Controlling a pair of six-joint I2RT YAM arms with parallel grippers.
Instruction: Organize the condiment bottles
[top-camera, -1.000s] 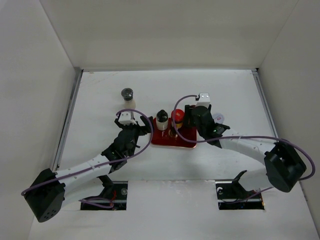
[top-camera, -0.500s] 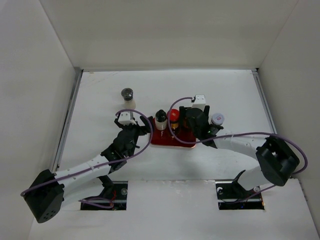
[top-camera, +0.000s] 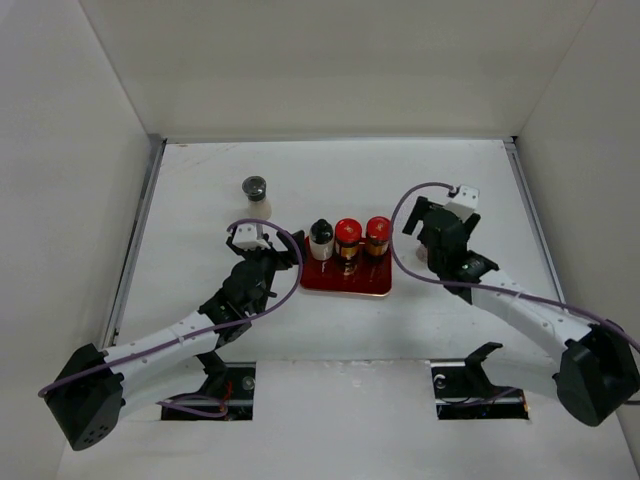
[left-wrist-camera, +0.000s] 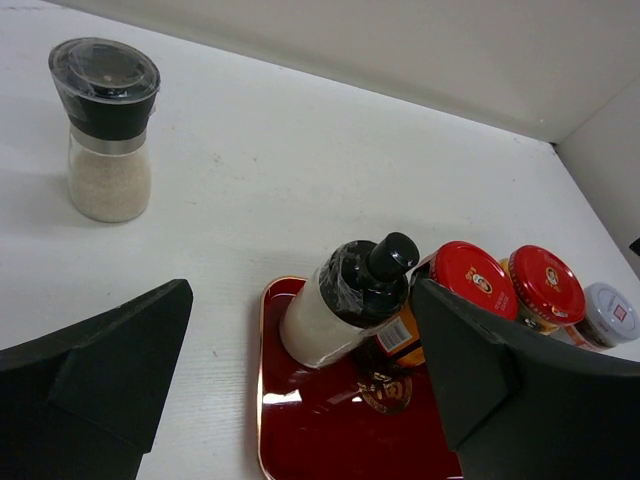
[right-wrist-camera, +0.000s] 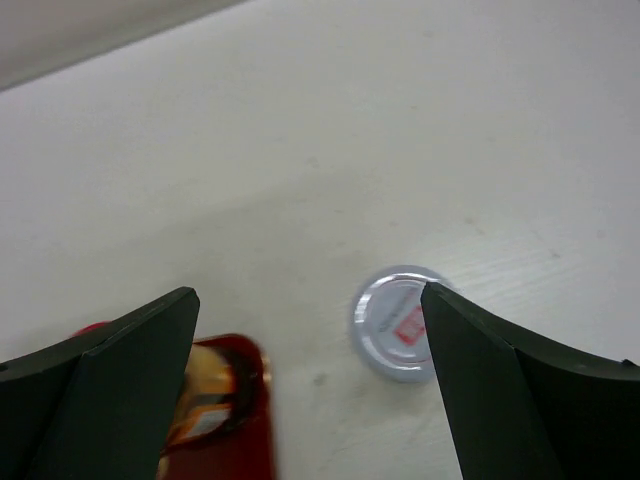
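We see both hands spread and empty: the left hand (top-camera: 280, 262) beside the red tray (top-camera: 345, 285), the right hand (right-wrist-camera: 307, 295) over a white-lidded jar (right-wrist-camera: 398, 322) on the tabletop (top-camera: 200, 200). On the tray stand a black-capped bottle (top-camera: 321, 238), a middle red-capped bottle (top-camera: 347, 232) and a right red-capped bottle (top-camera: 377, 230); the grinder (top-camera: 256, 190) stands apart.

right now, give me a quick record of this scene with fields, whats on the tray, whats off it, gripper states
tray: red tray, three bottles in a row on it
on it, left to right from above: black-topped bottle, red-capped jar, second red-capped jar
off it: black-topped grinder, left of the tray and farther back; white-lidded jar, right of the tray
left gripper: open, empty, beside the tray's left edge
right gripper: open, empty, above the white-lidded jar
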